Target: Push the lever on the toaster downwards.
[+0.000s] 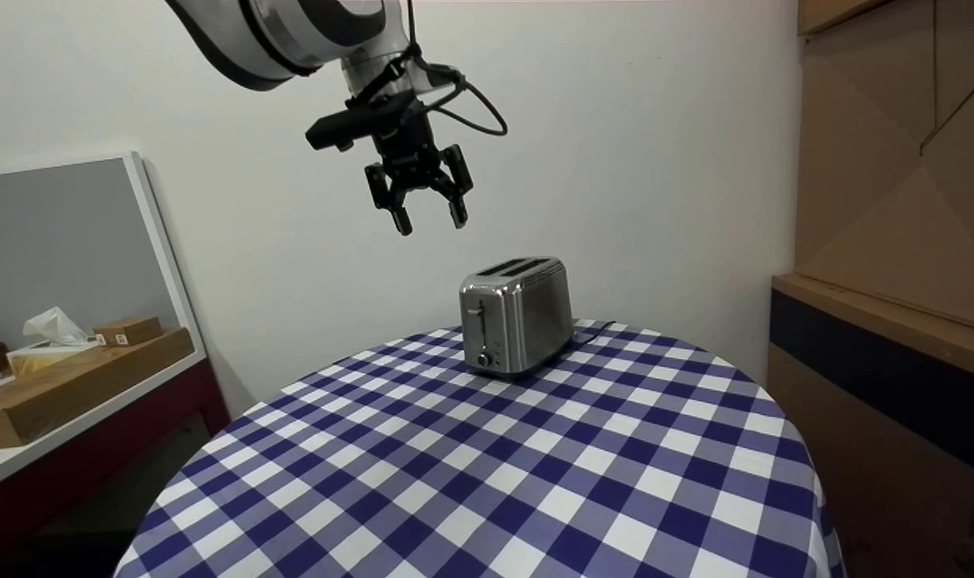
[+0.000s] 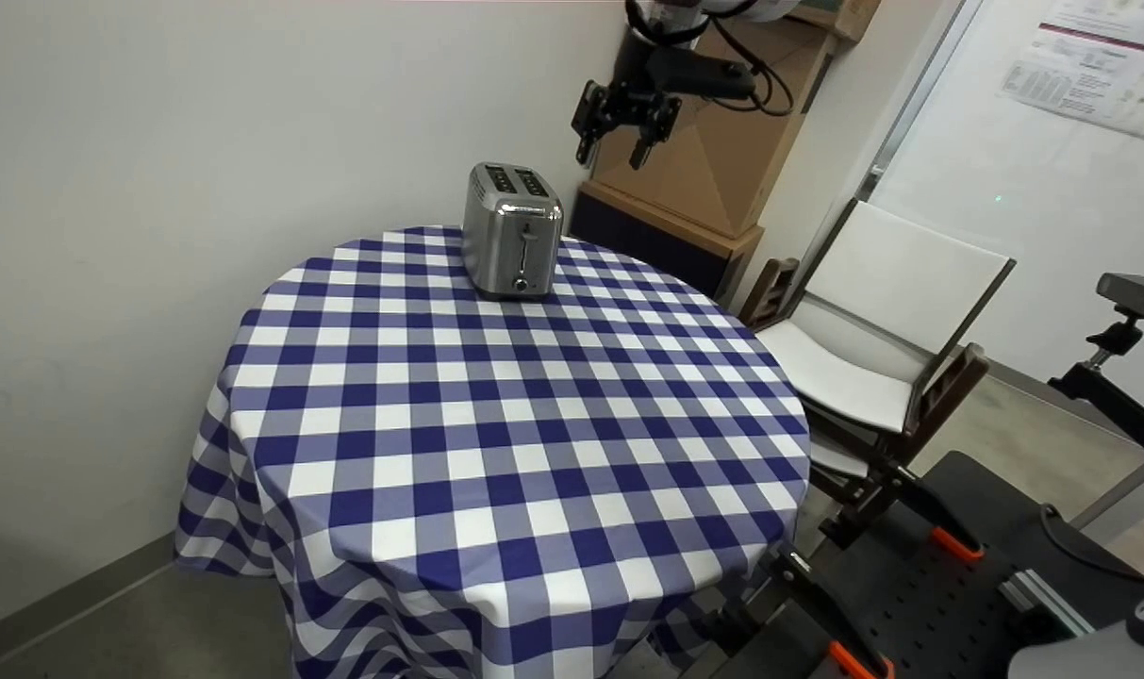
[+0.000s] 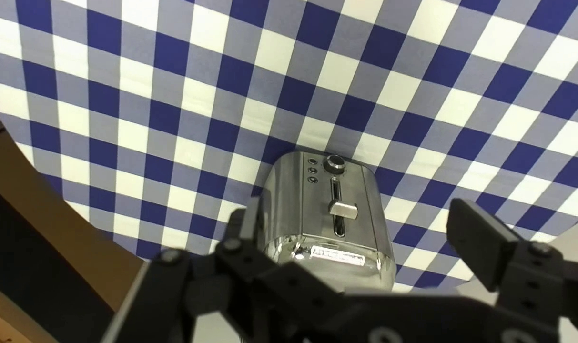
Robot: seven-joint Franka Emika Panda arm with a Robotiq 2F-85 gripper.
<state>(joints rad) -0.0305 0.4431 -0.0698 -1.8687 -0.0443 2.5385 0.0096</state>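
Toaster [image 1: 527, 321] stands upright near the surface's [image 1: 495, 474] far edge; tool [image 1: 431, 219] hangs above, clear of contact, fingers [image 1: 402, 221] apart. We'd bring them together, settle just over the lever [image 3: 344, 209], then press straight down its slot [image 3: 339, 227], steadily, lest the toaster slide. In an exterior view the metal body [image 1: 547, 317] has its long axis running near left to far right, lever end facing near.

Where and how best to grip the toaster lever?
Likely the outer end of the lever, from the control end of the toaster, gripper closing above and below: the lever juts out flat and wide from an upright slot. For pushing, its top may suffice.
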